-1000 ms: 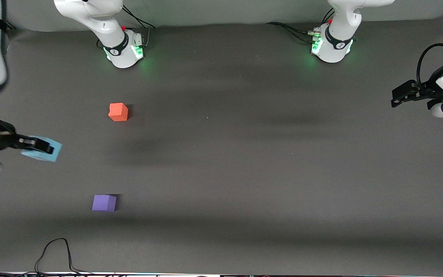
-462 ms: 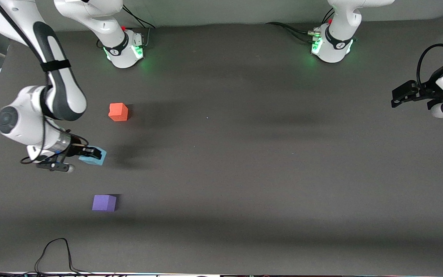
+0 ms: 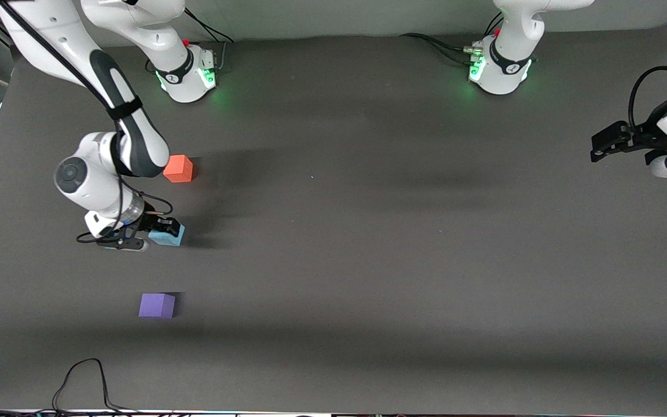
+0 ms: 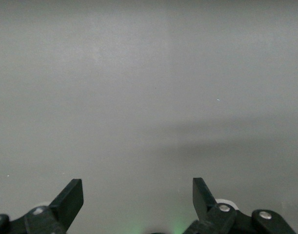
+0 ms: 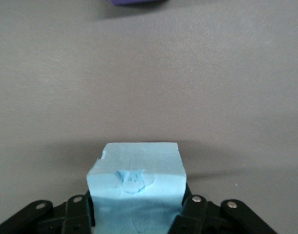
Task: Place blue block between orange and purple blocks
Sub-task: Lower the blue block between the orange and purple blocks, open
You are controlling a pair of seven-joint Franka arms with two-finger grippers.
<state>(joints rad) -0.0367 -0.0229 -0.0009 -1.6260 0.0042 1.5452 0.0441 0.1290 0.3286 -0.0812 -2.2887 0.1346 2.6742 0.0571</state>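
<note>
I am seeing the right arm reaching down from its base along the top of the front view, its white links bending at the elbow and its wrist pointing toward the counter (image 3: 368, 260). The right gripper (image 3: 162, 230) is sitting low over the counter, its black fingers (image 5: 80, 212) pressing against both sides of the blue block (image 3: 167, 236), which is filling the space between them in the right wrist view. The left arm is waiting at its own end, folded in, with the left gripper (image 3: 603, 146) hanging above the counter, its two fingers (image 4: 70, 200) spread wide with nothing between them.
</note>
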